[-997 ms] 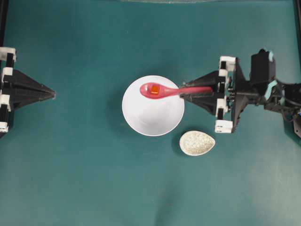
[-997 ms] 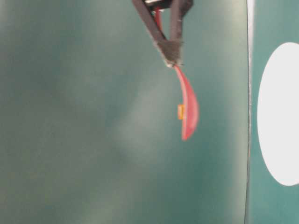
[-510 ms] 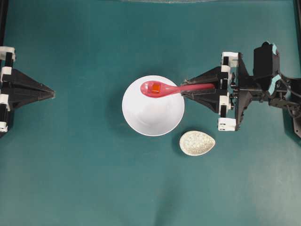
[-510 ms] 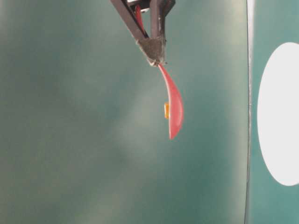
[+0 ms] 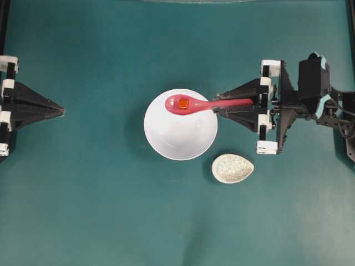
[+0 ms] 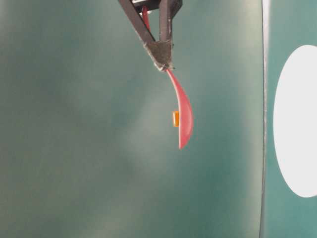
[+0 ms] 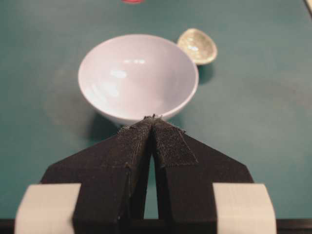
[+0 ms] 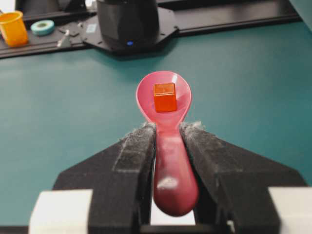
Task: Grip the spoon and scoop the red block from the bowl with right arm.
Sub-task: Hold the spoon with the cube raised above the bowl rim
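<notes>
The pink-red spoon [image 5: 205, 105] is held level over the far part of the white bowl [image 5: 177, 138], with the red block [image 5: 182, 103] lying in its scoop. My right gripper [image 5: 217, 109] is shut on the spoon's handle, just right of the bowl's rim. The right wrist view shows the handle [image 8: 168, 146] clamped between the padded fingers [image 8: 139, 146] and the block [image 8: 165, 96] in the scoop. Seen from table level, spoon [image 6: 184, 119] and block [image 6: 176, 118] hang in the air. The left wrist view shows the bowl [image 7: 97, 58] empty. My left gripper [image 5: 62, 111] rests shut at the left edge.
A speckled egg-shaped dish [image 5: 232, 168] sits just right of the bowl's near side. An orange cup [image 8: 12, 28], a teal tape roll [image 8: 43, 27] and a black arm base [image 8: 129, 22] stand beyond the table's far edge in the right wrist view.
My right gripper, carrying the spoon and block, has shifted slightly toward the top of the overhead view, then nearly stopped. The block has stayed in the scoop. The left arm is unmoved.
</notes>
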